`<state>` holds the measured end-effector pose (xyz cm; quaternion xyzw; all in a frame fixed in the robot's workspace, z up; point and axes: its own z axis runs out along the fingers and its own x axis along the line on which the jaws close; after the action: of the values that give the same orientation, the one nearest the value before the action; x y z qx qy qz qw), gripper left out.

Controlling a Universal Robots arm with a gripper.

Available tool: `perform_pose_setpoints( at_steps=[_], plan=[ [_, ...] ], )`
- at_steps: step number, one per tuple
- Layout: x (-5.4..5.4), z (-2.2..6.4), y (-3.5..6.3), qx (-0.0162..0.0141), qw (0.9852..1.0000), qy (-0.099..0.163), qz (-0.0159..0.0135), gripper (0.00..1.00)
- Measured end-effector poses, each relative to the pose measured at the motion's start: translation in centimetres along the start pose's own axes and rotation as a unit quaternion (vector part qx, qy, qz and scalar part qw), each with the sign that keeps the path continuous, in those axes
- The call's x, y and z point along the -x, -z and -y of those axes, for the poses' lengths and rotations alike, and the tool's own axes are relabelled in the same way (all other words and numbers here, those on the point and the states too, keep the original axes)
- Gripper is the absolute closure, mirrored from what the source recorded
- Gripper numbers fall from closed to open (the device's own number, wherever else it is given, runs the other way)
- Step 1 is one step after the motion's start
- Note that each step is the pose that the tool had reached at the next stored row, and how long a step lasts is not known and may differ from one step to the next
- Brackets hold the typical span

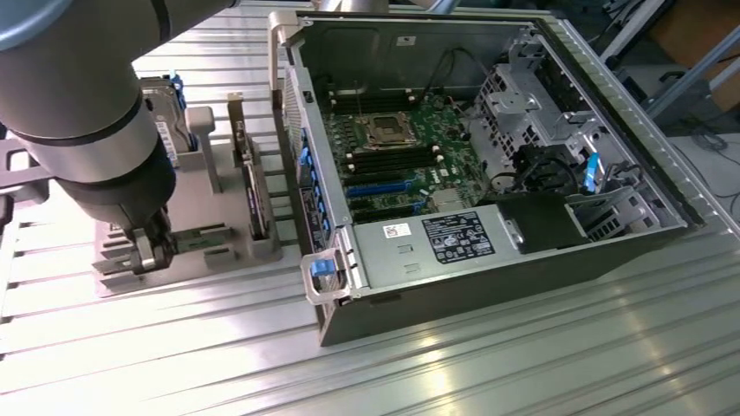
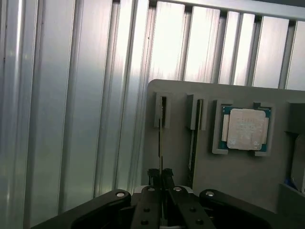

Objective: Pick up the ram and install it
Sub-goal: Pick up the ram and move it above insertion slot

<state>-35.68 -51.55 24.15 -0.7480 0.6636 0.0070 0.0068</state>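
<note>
In the wrist view the ram (image 2: 160, 136) shows edge-on as a thin dark strip standing in a slot of the grey holder (image 2: 238, 181). My gripper (image 2: 161, 177) sits over its near end with both fingers pressed against its two sides, shut on the ram. A second stick (image 2: 194, 143) stands in the neighbouring slot. In the exterior view my gripper (image 1: 151, 247) is low over the grey holder (image 1: 214, 152) at the exterior view's left, beside the open computer case (image 1: 486, 260). The motherboard (image 1: 405, 147) with its long dark memory slots (image 1: 399, 160) lies inside the case.
A square silver processor (image 2: 245, 129) rests in a pocket of the holder next to the sticks. A wide expansion card (image 1: 255, 186) stands upright on the holder between my gripper and the case wall. The ribbed metal table (image 1: 521, 364) spreads all around.
</note>
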Motion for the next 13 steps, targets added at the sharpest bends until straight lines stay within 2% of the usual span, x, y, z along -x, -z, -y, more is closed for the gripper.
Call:
perform_pose_setpoints(
  at_steps=[2, 5, 13],
  plan=[
    [0.0, 0.0, 0.93, -0.0001, 1.0, 0.0, 0.0, 0.87],
    [0.0, 0.0, 1.75, 0.0, 1.0, 0.0, 0.0, 0.87],
    [0.1, 0.01, 5.37, 0.0, 1.0, 0.0, 0.0, 0.87]
  ],
)
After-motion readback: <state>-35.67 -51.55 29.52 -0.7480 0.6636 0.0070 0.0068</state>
